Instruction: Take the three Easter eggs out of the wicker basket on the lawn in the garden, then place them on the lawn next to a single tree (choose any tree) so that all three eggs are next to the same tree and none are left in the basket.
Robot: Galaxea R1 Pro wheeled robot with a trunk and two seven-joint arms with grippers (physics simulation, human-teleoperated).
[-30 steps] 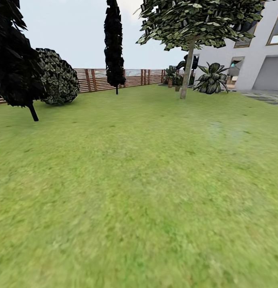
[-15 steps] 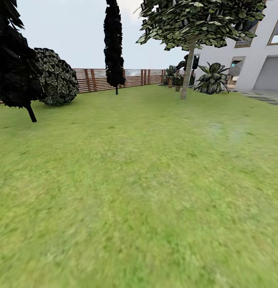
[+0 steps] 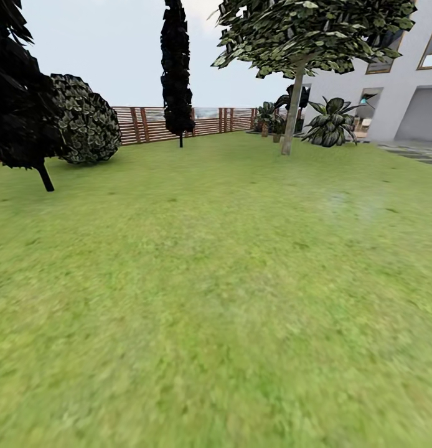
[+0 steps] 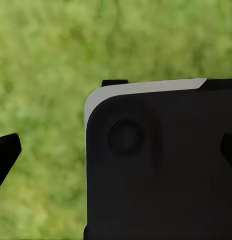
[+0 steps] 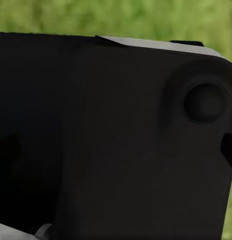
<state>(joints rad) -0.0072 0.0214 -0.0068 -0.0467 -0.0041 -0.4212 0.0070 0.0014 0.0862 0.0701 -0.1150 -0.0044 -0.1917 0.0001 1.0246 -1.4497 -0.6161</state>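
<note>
The lawn (image 3: 216, 280) spreads ahead of me across the garden. A tall tree (image 3: 291, 118) with a bare grey-tan trunk and a leafy canopy stands far ahead, right of centre. The Easter eggs and the wicker basket are out of view. In the left wrist view my left gripper (image 4: 116, 152) is open, its dark fingertips (image 4: 5, 155) wide apart over grass and a black body panel. In the right wrist view my right gripper (image 5: 116, 150) faces a black panel, with one fingertip (image 5: 229, 150) at the picture's edge and nothing held.
A brown slat fence (image 3: 141, 123) closes the far side. A dark narrow tree (image 3: 177, 68) stands before it. Another dark tree (image 3: 23, 93) and a round bush (image 3: 85, 121) are at far left. A white house (image 3: 396, 93), spiky plants (image 3: 331, 121) and grey paving (image 3: 421, 152) lie far right.
The whole head view has shifted a little: the dark tree and bush at left sit slightly further left and lower. That is camera motion over the grass.
</note>
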